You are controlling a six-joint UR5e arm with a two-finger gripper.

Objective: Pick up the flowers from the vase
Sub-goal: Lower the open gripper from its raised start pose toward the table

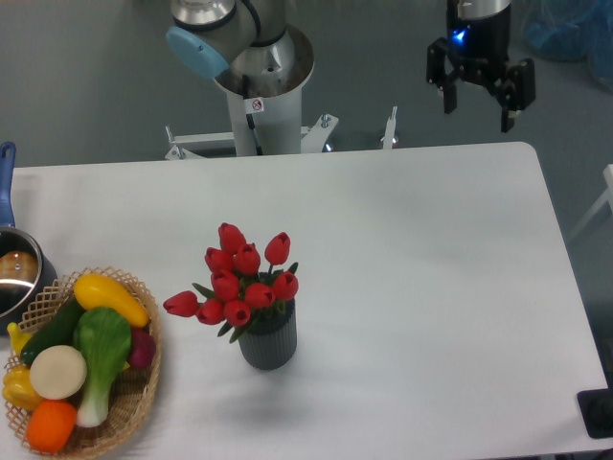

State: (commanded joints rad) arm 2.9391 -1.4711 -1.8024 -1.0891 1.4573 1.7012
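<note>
A bunch of red tulip flowers [238, 281] with dark green leaves stands in the small dark grey ribbed vase [268, 345] near the middle of the white table, slightly left and toward the front. My gripper [479, 107] hangs high at the far right, beyond the table's back edge, well away from the flowers. Its two black fingers point down and stand apart with nothing between them.
A wicker basket [134, 402] of toy vegetables sits at the front left corner. A metal pot [17, 273] with a blue handle is at the left edge. The arm's base column [257, 105] stands behind the table's back edge.
</note>
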